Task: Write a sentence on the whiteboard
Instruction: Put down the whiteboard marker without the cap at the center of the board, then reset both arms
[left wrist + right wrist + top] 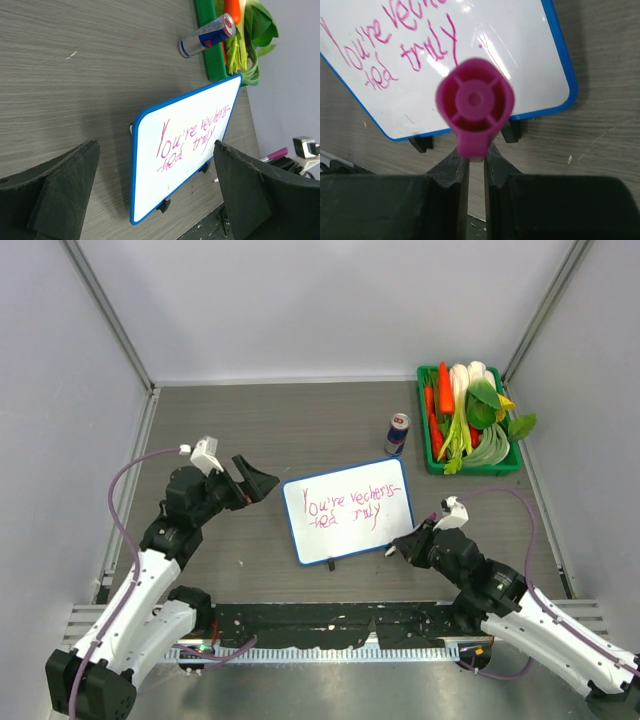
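Observation:
The whiteboard [330, 535] stands propped at a slant at mid-table, blue-rimmed, with two black clips on its near edge. The sentence [355, 505] runs across it in two slanted reddish-pink lines starting "You're". My left gripper [262, 480] hovers just off the board's left edge, open and holding nothing. In the left wrist view the board [150, 170] and its writing [192, 137] show between the spread fingers [65, 185]. My right gripper [400, 545] is at the board's near right corner, shut on a pink marker [475, 102]. The marker's end faces the right wrist camera above the board [520, 65].
A blue and silver drink can [397, 433] stands behind the board. A green tray [470, 469] of vegetables sits at the back right. A black strip [330, 625] runs along the near table edge. Grey walls close in the left, back and right sides.

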Motion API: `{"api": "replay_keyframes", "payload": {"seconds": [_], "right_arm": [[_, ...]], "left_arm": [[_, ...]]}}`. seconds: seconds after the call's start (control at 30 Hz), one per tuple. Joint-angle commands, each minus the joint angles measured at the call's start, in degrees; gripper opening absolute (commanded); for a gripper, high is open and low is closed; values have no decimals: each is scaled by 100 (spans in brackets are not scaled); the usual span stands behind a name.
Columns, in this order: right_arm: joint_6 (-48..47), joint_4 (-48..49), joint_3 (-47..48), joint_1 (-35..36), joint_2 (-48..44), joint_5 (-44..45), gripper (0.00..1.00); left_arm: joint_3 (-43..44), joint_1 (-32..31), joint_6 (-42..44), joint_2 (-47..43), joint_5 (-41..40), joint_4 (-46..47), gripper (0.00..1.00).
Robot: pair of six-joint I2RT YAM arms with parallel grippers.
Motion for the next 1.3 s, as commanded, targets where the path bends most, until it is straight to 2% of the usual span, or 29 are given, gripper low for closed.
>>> {"api": "replay_keyframes", "payload": {"seconds": [0.0, 0.1, 0.27, 0.4, 0.43, 0.47, 0.57, 0.73, 1.27], "right_arm": [[787, -466, -307, -9, -271, -449, 2], [980, -633, -536, -9, -394, -520, 5], [1165, -748, -510, 0, -228, -441, 20], [1385, -582, -563, 0, -8, -327, 38], [1429, -538, -580, -9, 36, -309, 45], [1464, -502, -571, -9, 80, -265, 47], [1491, -475, -475, -9, 150, -37, 65], [1166, -467, -63, -9, 369, 262, 78], [-565, -160, 1467, -9, 1600, 1650, 82]], "left_arm": [[370, -17, 51, 29, -471, -454, 99], [485, -26, 51, 134, -630, -489, 100], [573, -26, -2, 310, -736, -472, 100], [538, -17, -63, 407, -613, -340, 100], [538, -17, -72, 433, -604, -331, 100], [538, -17, -72, 442, -586, -331, 100], [547, -17, -20, 442, -630, -357, 100], [494, -26, -11, 346, -726, -331, 100], [485, -26, 262, 170, -1157, -559, 100]]}}
